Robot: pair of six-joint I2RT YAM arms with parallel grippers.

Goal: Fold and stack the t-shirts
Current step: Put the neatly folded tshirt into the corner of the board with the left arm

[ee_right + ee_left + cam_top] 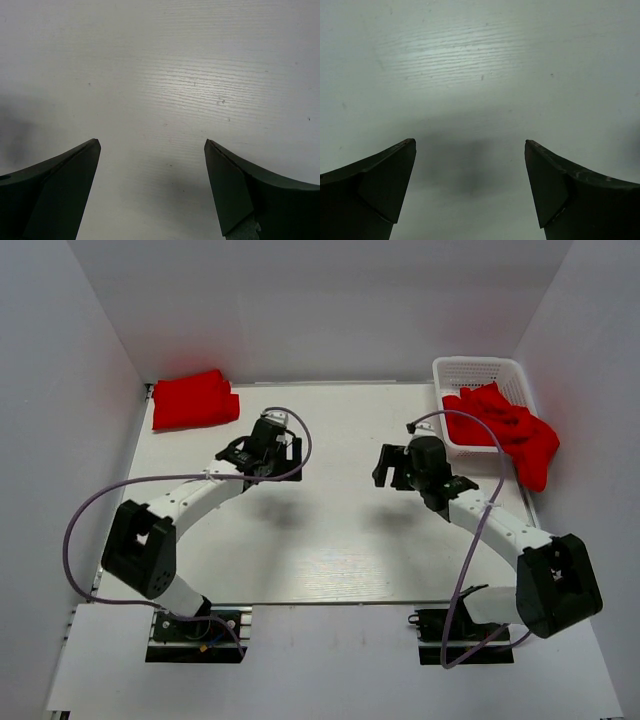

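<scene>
A folded red t-shirt (194, 400) lies at the table's far left corner. More red t-shirts (510, 430) are bunched in the white basket (478, 368) at the far right and spill over its right side. My left gripper (266, 452) hovers over the bare table, right of and nearer than the folded shirt, open with nothing between its fingers (385, 185). My right gripper (410, 468) stands just left of the basket, also open and empty. Both wrist views show only the white tabletop between the left gripper (470, 145) and right gripper (152, 142) fingertips.
White walls close in the table (330, 540) on the left, back and right. Purple cables (80, 520) loop off both arms. The arm bases (195, 630) sit at the near edge.
</scene>
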